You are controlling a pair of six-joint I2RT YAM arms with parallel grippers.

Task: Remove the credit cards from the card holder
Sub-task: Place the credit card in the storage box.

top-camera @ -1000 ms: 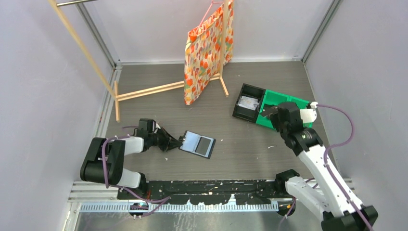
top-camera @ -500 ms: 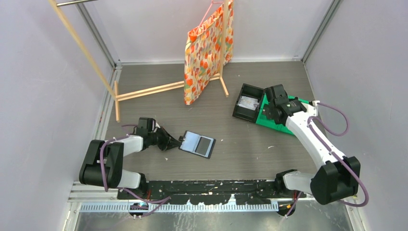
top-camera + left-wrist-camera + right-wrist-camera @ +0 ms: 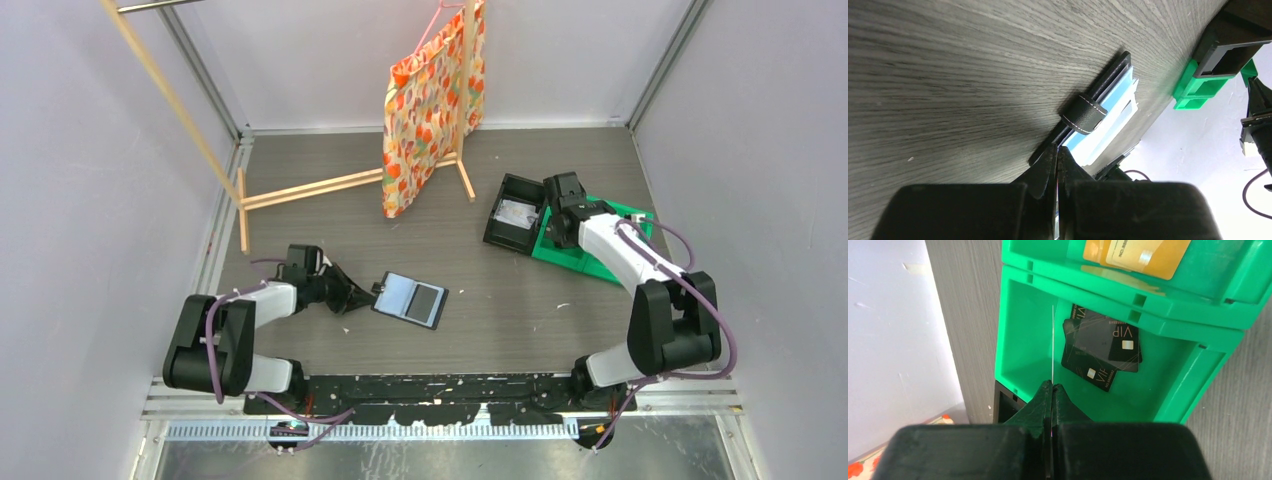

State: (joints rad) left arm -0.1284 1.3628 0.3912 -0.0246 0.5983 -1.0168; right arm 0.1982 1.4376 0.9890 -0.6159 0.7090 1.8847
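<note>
The card holder (image 3: 411, 299) lies open on the table, blue-grey inside up. My left gripper (image 3: 372, 293) is shut on its left edge. In the left wrist view the holder (image 3: 1108, 107) shows edge-on with its black clasp tab (image 3: 1084, 114), and the gripper (image 3: 1057, 148) pinches its near corner. My right gripper (image 3: 556, 232) is over the green tray (image 3: 590, 262). In the right wrist view it (image 3: 1052, 385) is shut on a pale credit card (image 3: 1053, 345), seen edge-on as a thin line, above a green compartment (image 3: 1018, 340) holding black VIP cards (image 3: 1103, 347).
A black open bin (image 3: 492, 228) stands against the green tray's left side. Gold cards (image 3: 1138, 255) lie in another tray compartment. A patterned bag (image 3: 430, 110) hangs on a wooden rack (image 3: 300, 188) at the back. Walls close in on both sides.
My right arm has moved lower over the green tray beside the black bin. The left gripper and the card holder have not moved.
</note>
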